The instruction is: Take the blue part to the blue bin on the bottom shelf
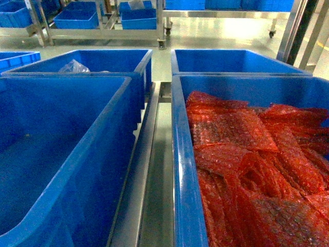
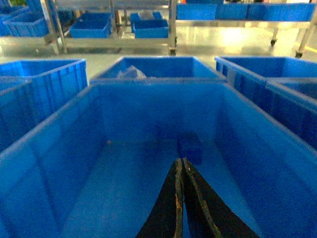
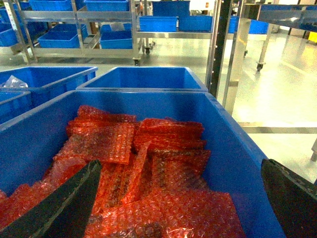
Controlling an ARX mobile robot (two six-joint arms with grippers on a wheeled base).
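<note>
Blue plastic fills the views: the blue bin (image 2: 148,148) below the left gripper (image 2: 181,198) still holds the blue part (image 2: 190,147), just ahead of its closed, empty fingertips. The right gripper (image 3: 183,198) hangs wide open, empty, over red bubble wrap (image 3: 148,163). The pick is still to come; the left gripper has to open first.

Take the steel rail (image 1: 149,170) as the mark. Left of it stands a deep bin (image 1: 67,154), and behind that bin another bin (image 1: 103,64) with a crumpled bag (image 1: 73,66) in it. Right of the rail a bin (image 1: 180,170) holds bubble-wrap sheets (image 1: 252,159); behind it sits a further bin (image 1: 231,62).
</note>
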